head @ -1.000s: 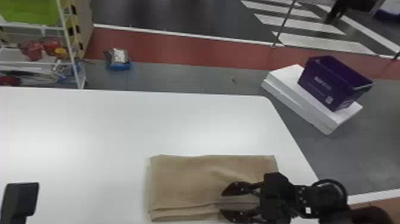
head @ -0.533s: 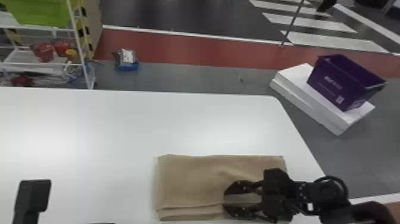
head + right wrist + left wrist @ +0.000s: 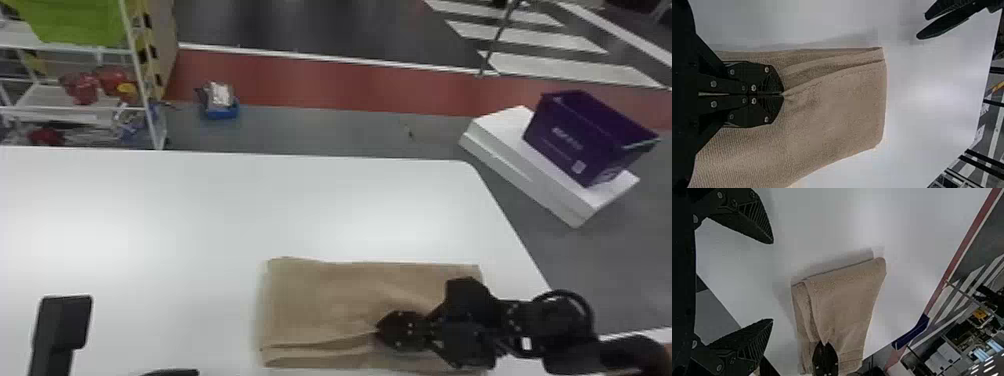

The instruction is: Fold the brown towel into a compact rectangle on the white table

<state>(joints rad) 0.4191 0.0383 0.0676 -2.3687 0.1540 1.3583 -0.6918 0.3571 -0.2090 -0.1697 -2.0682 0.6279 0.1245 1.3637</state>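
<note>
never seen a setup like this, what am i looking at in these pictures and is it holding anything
This is a robot with two black arms. The head view looks forward and down from its head; the two wrist views come from a camera on each arm and are turned on their side. On the white table lies a brown towel, folded into a rough rectangle. The right gripper is shut on a pinch of the towel's cloth. The left gripper is open and holds nothing.
</note>
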